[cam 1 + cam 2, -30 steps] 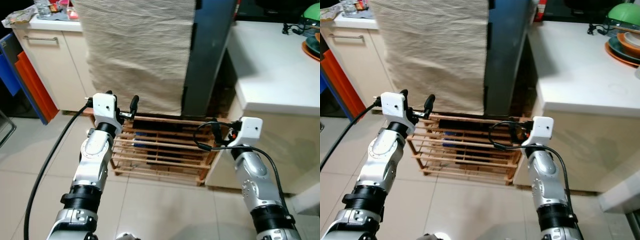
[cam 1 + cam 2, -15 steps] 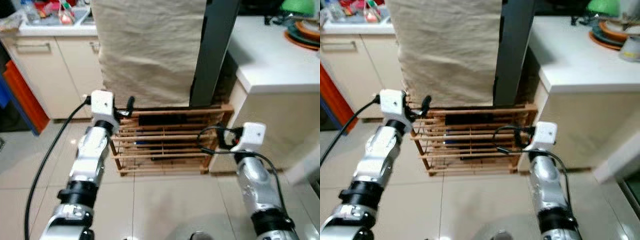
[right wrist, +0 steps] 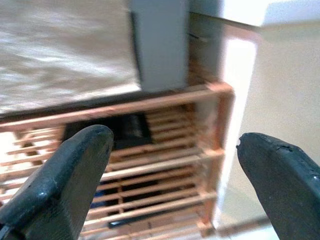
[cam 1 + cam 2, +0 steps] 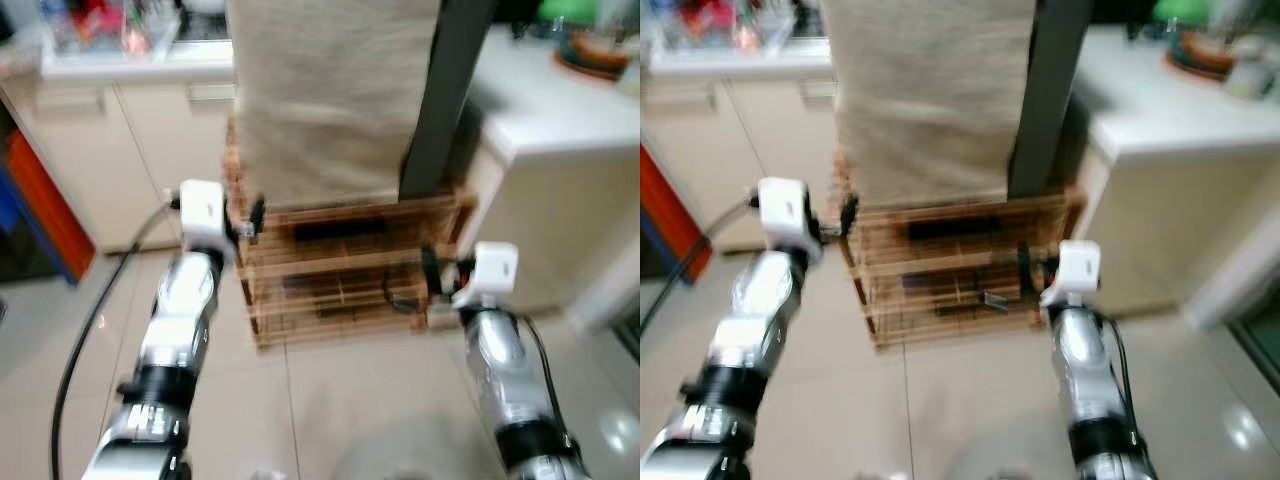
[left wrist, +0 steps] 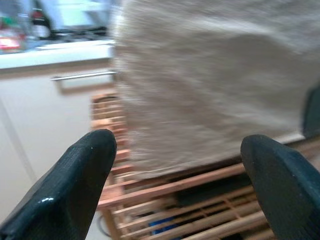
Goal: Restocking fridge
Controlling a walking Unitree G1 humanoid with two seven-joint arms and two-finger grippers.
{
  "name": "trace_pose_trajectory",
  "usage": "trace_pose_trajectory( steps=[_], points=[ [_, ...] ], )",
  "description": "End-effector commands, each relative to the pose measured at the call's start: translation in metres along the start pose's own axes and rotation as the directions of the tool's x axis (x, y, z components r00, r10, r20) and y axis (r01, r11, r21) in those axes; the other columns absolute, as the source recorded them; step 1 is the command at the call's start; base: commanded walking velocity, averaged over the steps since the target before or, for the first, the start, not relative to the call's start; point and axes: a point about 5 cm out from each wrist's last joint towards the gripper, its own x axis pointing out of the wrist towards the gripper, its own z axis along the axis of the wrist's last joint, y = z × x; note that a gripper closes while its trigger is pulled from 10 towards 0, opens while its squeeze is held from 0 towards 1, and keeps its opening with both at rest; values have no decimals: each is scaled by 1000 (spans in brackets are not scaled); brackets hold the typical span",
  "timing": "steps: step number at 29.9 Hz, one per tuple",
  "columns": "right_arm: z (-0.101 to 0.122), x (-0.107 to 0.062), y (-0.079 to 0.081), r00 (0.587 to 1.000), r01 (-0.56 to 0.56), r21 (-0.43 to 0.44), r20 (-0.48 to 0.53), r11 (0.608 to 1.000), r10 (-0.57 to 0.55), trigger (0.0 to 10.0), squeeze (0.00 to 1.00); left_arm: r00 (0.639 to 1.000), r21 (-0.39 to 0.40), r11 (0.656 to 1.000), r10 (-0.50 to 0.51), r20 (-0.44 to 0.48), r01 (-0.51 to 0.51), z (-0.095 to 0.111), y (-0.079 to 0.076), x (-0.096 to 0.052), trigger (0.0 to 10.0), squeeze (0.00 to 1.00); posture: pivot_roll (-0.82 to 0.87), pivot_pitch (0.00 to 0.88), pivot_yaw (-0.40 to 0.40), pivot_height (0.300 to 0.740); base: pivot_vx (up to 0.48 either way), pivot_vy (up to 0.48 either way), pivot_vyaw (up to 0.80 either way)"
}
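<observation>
The tall fridge draped in beige cloth (image 4: 325,95) on a slatted wooden pallet (image 4: 345,265) is faced by the left gripper (image 5: 180,165) and right gripper (image 3: 175,165), fingers spread apart and empty.

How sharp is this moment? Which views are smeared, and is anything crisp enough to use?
Both eye views are motion-blurred: the wooden slatted rack and beige cloth have soft edges. In the left wrist view the cloth smears, yet the left gripper fingertips stay crisp. The right wrist view is mildly soft; the right gripper has its jaws open.
</observation>
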Motion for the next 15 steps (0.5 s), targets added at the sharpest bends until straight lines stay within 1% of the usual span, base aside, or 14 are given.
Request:
trace_pose_trajectory(
  steps=[1, 5, 8, 12, 15],
  points=[
    [1, -1, -3, 1000, 7, -13, 9, 1000, -7, 10000, 0, 1000, -1, 1000, -13, -9, 13, 2, -6, 4, 10000, 0, -183, 0, 51, 740, 0, 480, -744],
    [2, -3, -1, 1000, -6, -20, 21, 1000, 6, 10000, 0, 1000, -3, 1000, -3, -14, 3, 2, -3, 6, 10000, 0, -184, 0, 53, 740, 0, 480, -742],
    [1, -5, -1, 1000, -9, -21, 25, 1000, 9, 10000, 0, 1000, -36, 999, 3, -7, -4, 3, -2, 6, 10000, 0, -189, 0, 55, 740, 0, 480, -738],
    [1, -5, -2, 1000, -9, -21, 25, 1000, 10, 10000, 0, 1000, -66, 998, -11, 15, 12, 5, -5, 6, 10000, 0, -192, 0, 55, 740, 0, 470, -738],
    [1, -6, -2, 1000, -11, -24, 28, 1000, 12, 10000, 0, 1000, -64, 998, -11, 9, 12, 4, -5, 5, 10000, 0, -191, 0, 54, 740, 0, 461, -731]
  ],
)
